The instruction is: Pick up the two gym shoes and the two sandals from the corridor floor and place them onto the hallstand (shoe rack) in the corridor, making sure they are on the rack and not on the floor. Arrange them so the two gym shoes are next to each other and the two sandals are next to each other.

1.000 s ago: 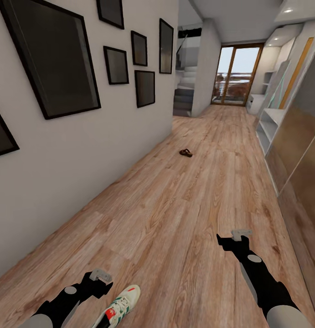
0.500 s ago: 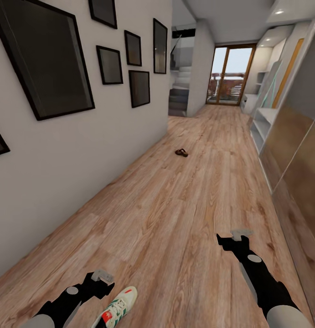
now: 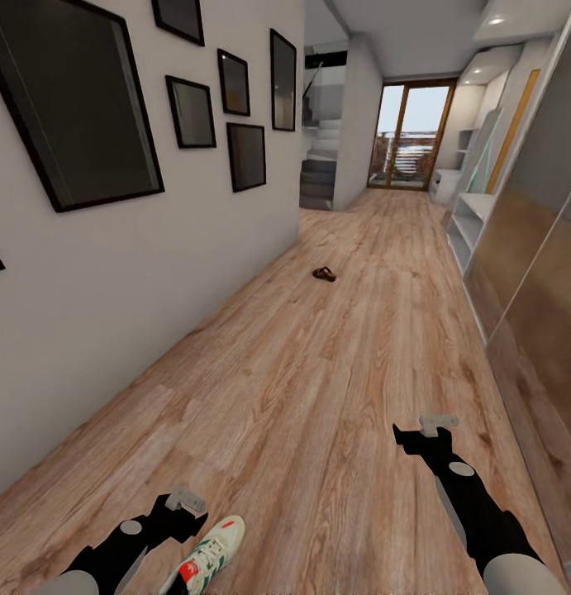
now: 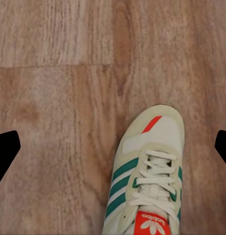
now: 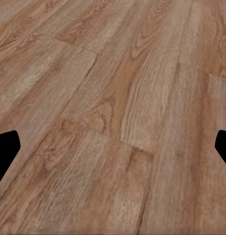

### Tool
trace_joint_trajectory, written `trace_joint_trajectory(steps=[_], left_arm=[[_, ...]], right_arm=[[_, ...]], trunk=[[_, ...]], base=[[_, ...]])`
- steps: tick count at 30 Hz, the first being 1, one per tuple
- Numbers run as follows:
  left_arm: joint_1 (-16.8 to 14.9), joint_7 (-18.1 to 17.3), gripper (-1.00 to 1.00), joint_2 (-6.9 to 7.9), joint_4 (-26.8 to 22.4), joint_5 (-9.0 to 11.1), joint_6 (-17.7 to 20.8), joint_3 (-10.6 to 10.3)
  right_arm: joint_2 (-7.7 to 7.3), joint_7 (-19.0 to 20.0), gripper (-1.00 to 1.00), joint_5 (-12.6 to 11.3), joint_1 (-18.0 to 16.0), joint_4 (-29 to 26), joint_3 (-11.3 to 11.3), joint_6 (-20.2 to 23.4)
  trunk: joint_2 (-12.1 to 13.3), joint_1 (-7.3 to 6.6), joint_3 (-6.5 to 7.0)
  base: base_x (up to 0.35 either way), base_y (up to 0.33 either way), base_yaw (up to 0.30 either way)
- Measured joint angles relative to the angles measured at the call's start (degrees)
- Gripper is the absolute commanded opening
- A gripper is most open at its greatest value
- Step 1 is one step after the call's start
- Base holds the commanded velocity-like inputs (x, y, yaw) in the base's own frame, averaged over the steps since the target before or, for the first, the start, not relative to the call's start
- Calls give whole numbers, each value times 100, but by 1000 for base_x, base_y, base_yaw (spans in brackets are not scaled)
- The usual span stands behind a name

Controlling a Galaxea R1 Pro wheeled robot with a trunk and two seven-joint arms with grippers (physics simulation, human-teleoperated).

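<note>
One gym shoe (image 3: 209, 555) lies on the corridor floor (image 3: 335, 364) just beside my left pincer (image 3: 184, 501), toe pointing away from me; my left wrist view looks down on its laces and green stripes (image 4: 147, 186). My left pincer stands wide and holds nothing. My right pincer (image 3: 434, 425) hangs over bare planks, also wide. One sandal (image 3: 324, 273) lies far down the corridor.

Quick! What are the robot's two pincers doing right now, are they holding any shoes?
Left pincer: open, holding nothing, above a gym shoe on the floor.
Right pincer: open, holding nothing, over bare corridor floor.
</note>
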Motion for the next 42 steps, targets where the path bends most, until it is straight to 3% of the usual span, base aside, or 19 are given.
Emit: trace_joint_trajectory(steps=[14, 24, 40, 42], left_arm=[[46, 9, 100, 17, 5, -26, -222, -8], [200, 37, 100, 28, 10, -86, -470, -23], [269, 52, 100, 59, 18, -265, -507, -24], [365, 52, 100, 63, 11, -271, -530, -28]], right_arm=[[0, -5, 100, -1, 0, 1, -9, 10], [0, -6, 100, -2, -1, 2, -13, 10], [1, -8, 100, -2, 0, 1, -10, 11], [6, -8, 100, -2, -1, 2, -10, 11]], trunk=[[-561, 308, -251], [-576, 334, -476], [-598, 375, -905], [-598, 375, -909]], base=[[0, 0, -1], [0, 0, -1], [0, 0, -129], [0, 0, -43]])
